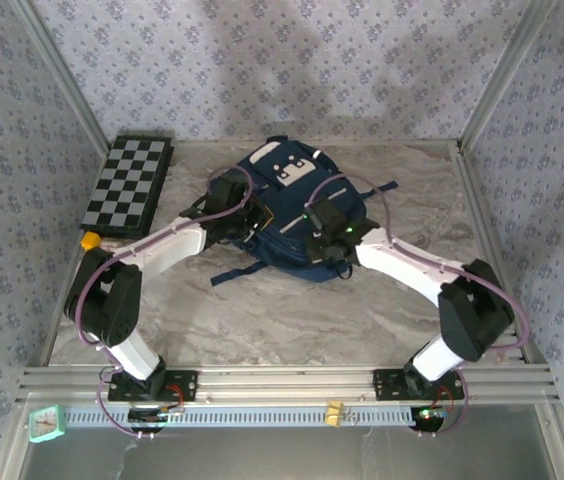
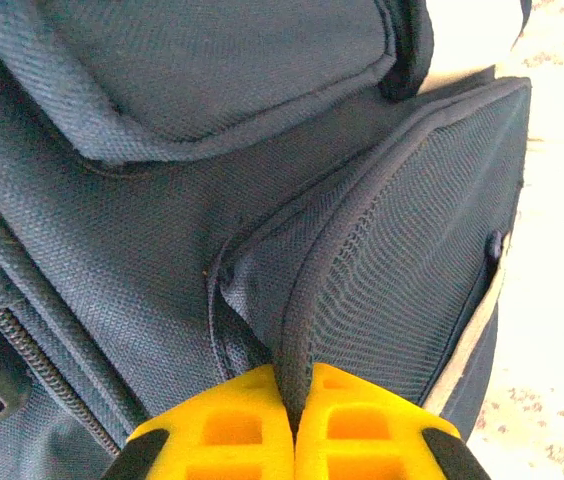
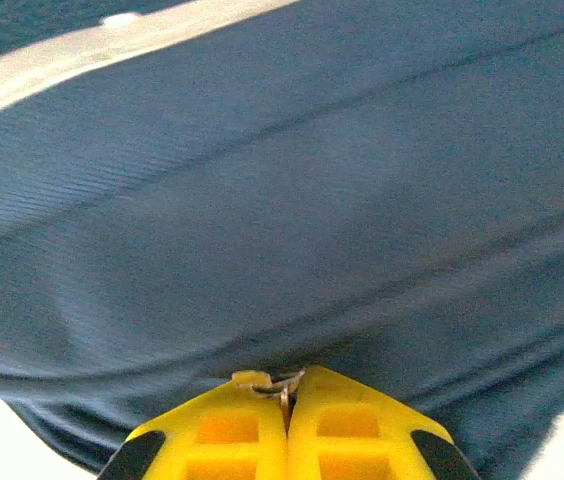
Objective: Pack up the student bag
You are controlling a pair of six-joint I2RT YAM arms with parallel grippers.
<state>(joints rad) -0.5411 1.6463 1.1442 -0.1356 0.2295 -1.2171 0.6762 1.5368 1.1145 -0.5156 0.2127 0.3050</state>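
Student bag: large navy blue fabric backpack (image 1: 287, 215) with white patches near its top, lying flat on the far middle of the table, top end toward the back wall, dark straps trailing off its near-left corner.
Table: grey marble-patterned top (image 1: 262, 320), framed by aluminium rails.
Left gripper: yellow-tipped fingers (image 2: 295, 400) pressed together on a raised fold of the student bag, at the left side of the bag in the top view.
Pinched fold: dark bound edge of a ribbed side pocket (image 2: 297, 330), rising straight out from between the two pads.
Beside that fold: a padded flap above, a dark zip line (image 2: 37, 360) running down the lower left, a pale stripe along the pocket's right rim.
Right gripper: yellow fingertips (image 3: 287, 395) closed tight, nipping a small silvery metal tab (image 3: 280, 380) at the bag's lower edge; reaching in from the right side of the bag in the top view.
Above the right fingertips: smooth navy cloth, slightly blurred, with a thin white stripe (image 3: 112, 45) crossing the upper left.
Checkerboard: black-and-grey folding board (image 1: 127, 185) at the far left of the table, well apart from the bag.
Small yellow object: (image 1: 89, 240) just beside the board's near corner; too small to identify.
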